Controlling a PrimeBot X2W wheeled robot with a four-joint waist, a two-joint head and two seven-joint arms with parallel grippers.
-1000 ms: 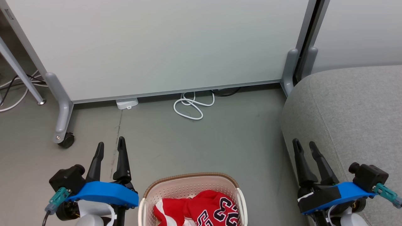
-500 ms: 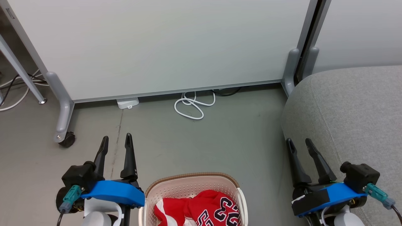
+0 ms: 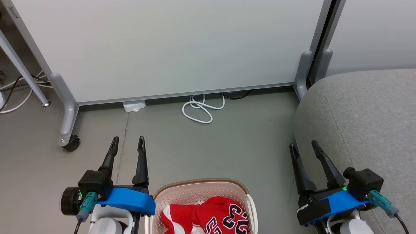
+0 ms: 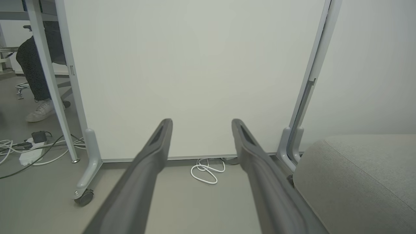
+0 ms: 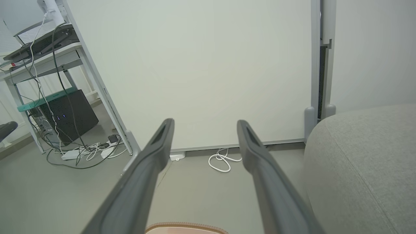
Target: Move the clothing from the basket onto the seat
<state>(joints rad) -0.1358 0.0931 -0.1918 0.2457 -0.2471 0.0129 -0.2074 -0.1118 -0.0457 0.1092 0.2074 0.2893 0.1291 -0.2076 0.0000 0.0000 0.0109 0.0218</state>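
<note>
The cream basket (image 3: 198, 191) with a brown braided rim stands on the floor at the bottom of the head view, between my arms. The red clothing (image 3: 208, 217), with black white-edged numbers showing, lies bunched inside it. The grey seat (image 3: 367, 120) fills the right side. My left gripper (image 3: 128, 139) is open and empty just left of the basket, fingers pointing at the wall panel. My right gripper (image 3: 304, 145) is open and empty between the basket and the seat's edge. The left wrist view shows the left gripper (image 4: 201, 122) spread wide and the seat (image 4: 357, 175). The right wrist view shows the right gripper (image 5: 205, 123) spread towards the wall panel.
A white partition panel (image 3: 162, 48) on castor feet (image 3: 70, 141) closes the far side. A coiled white cable (image 3: 201, 110) lies at its base. A person's leg and shoe (image 4: 40, 110) show beyond the panel's left end, near a desk with cables (image 5: 48, 65).
Both grippers have drawn inward towards the basket, the left one to the right and the right one to the left. Both stay open. The head view has shifted slightly.
</note>
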